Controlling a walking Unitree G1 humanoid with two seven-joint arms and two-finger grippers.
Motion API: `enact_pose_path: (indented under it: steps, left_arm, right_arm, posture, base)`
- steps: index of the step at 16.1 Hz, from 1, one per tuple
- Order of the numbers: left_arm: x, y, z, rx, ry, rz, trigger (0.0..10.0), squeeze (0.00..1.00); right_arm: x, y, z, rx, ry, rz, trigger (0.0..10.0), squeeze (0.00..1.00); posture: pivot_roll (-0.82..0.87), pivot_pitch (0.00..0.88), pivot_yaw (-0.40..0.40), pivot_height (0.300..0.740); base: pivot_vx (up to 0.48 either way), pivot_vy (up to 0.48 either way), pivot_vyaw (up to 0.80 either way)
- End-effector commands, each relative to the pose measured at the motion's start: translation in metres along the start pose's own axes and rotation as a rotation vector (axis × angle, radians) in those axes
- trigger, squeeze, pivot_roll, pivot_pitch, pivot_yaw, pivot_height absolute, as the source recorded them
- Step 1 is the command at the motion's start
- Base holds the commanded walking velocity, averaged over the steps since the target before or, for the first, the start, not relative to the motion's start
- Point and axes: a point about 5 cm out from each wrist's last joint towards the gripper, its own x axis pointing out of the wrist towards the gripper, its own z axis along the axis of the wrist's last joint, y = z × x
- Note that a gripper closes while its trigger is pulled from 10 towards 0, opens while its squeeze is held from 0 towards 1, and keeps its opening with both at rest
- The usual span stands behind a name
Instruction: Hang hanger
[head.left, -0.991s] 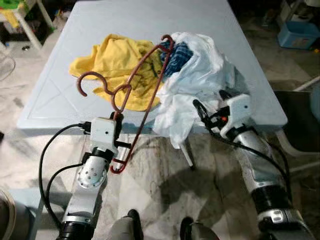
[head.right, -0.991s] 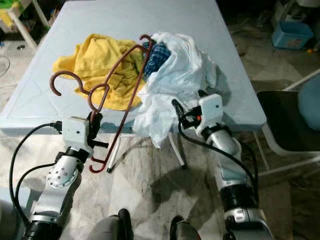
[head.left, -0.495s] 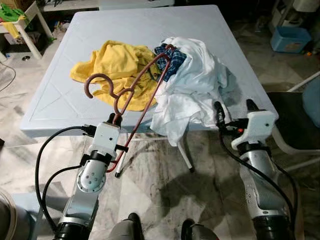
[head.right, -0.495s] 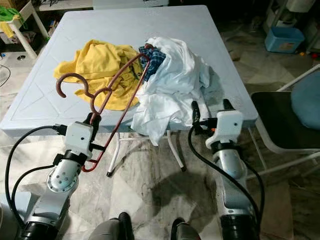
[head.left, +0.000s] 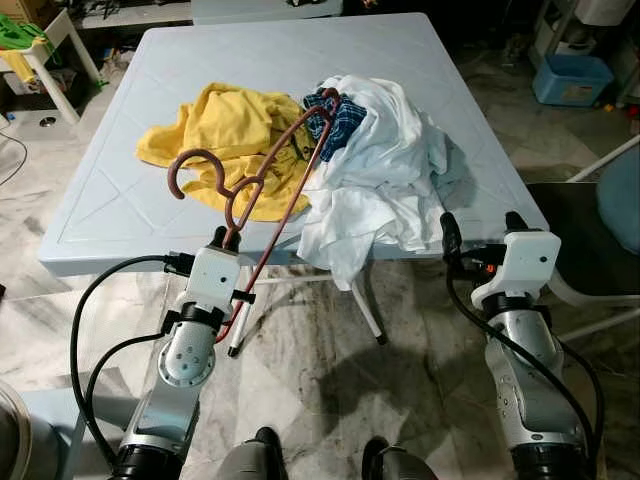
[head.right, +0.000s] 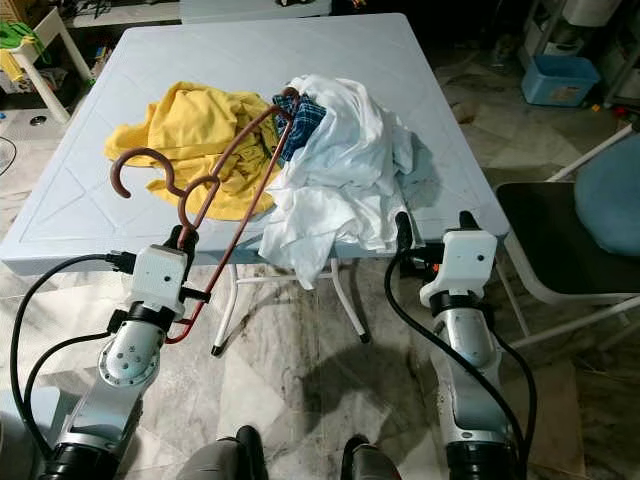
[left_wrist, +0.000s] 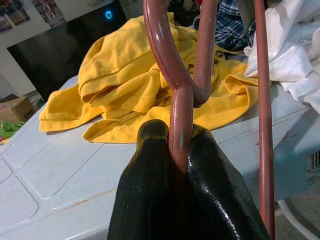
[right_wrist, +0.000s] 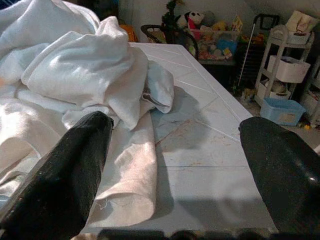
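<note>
A reddish-brown hanger (left_wrist: 181, 100) stands tilted over the front of the pale blue table (head.left: 250, 50), its hook (head.left: 196, 154) pointing to my left. My left gripper (head.left: 225, 238) is shut on the hanger's neck just below the hook, in front of the table's edge. The hanger's far end is held up above a pile of clothes: a yellow shirt (head.left: 230, 125), a blue plaid piece (head.left: 345, 112) and a white garment (head.left: 385, 165) that droops over the front edge. My right gripper (head.left: 480, 226) stands open at the table's front right corner, beside the white garment and apart from it.
A chair (head.left: 600, 215) with a black seat stands close on the right. A blue bin (head.left: 575, 80) sits on the floor at the back right, a small white stand (head.left: 50, 55) at the back left. The table's white legs (head.left: 368, 310) cross the marble floor below.
The view has pulled back from the table. My right gripper has drawn away from the hanging white garment toward the right corner. The left gripper keeps its hold on the hanger.
</note>
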Motion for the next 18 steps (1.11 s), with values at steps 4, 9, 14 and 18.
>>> enact_pose_path:
  steps: [4, 9, 14, 18]
  left_arm:
    - [-0.0032, -0.0021, -0.0034, 0.024, 0.008, -0.007, 10.0, 0.00]
    - [-0.0020, -0.0044, -0.0027, 0.024, 0.004, -0.014, 10.0, 0.00]
    - [-0.0021, -0.0059, -0.0023, 0.025, 0.002, -0.023, 10.0, 0.00]
    - [-0.0017, -0.0067, -0.0029, 0.022, 0.008, -0.026, 10.0, 0.00]
  right_arm:
    - [-0.0007, 0.0048, 0.0043, 0.011, -0.004, 0.013, 10.0, 0.00]
    - [-0.0004, 0.0035, 0.0033, 0.014, 0.006, 0.004, 10.0, 0.00]
    - [0.0001, 0.0044, 0.0029, 0.018, 0.010, 0.003, 10.0, 0.00]
    - [0.0018, 0.0055, 0.0018, 0.024, 0.017, 0.005, 10.0, 0.00]
  posture:
    - [-0.05, 0.150, 0.039, 0.740]
    - [-0.05, 0.152, 0.042, 0.740]
    - [-0.05, 0.153, 0.044, 0.740]
    - [-0.05, 0.152, 0.042, 0.740]
  base:
    - [0.000, 0.000, 0.00]
    - [0.000, 0.000, 0.00]
    - [-0.132, 0.000, 0.00]
    - [-0.440, 0.000, 0.00]
